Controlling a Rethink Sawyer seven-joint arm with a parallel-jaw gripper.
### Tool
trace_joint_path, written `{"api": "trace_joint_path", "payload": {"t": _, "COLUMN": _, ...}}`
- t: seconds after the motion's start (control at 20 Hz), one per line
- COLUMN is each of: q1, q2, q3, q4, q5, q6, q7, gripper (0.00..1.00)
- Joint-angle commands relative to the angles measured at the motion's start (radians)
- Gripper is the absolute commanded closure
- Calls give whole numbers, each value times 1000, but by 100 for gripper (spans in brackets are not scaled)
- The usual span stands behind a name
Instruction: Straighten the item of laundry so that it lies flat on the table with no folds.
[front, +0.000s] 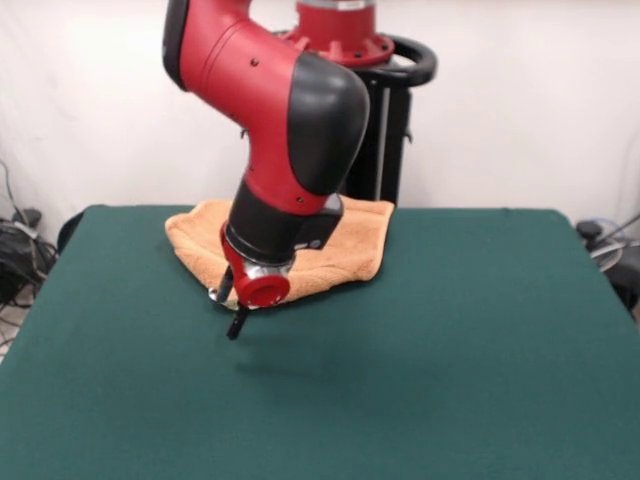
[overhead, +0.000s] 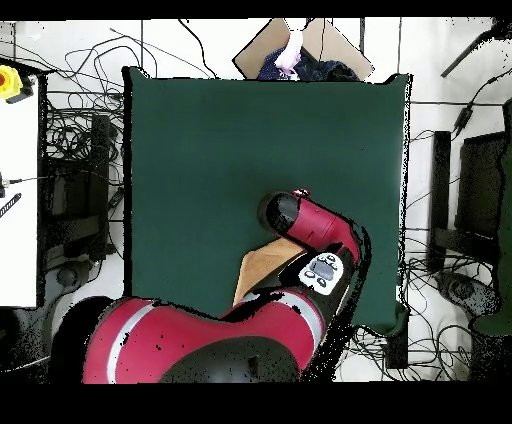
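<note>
The orange-tan towel (front: 340, 250) lies bunched at upper centre of the front view, on the green table (front: 480, 340). The gripper (front: 233, 315) hangs at its lower-left edge; the cloth extends up-right from it. The gripper is open.

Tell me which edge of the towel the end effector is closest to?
The towel edge farthest from the pedestal, near its picture-left end in the front view. The end effector hangs there; the other edges lie farther back.
</note>
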Motion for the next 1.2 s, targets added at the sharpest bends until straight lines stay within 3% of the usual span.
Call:
{"api": "trace_joint_path", "payload": {"t": 0.05, "q1": -9, "q2": 115, "q3": 40, "q4": -63, "q5": -9, "q6": 141, "q7": 107, "gripper": 0}}
{"api": "trace_joint_path", "payload": {"t": 0.35, "q1": -7, "q2": 134, "q3": 30, "q4": -90, "q5": -14, "q6": 206, "q7": 100, "gripper": 0}}
{"api": "trace_joint_path", "payload": {"t": 0.6, "q1": 2, "q2": 95, "q3": 21, "q4": -75, "q5": -17, "q6": 269, "q7": 106, "gripper": 0}}
{"api": "trace_joint_path", "payload": {"t": 1.2, "q1": -9, "q2": 87, "q3": 10, "q4": -92, "q5": -46, "q6": 274, "q7": 80, "gripper": 0}}
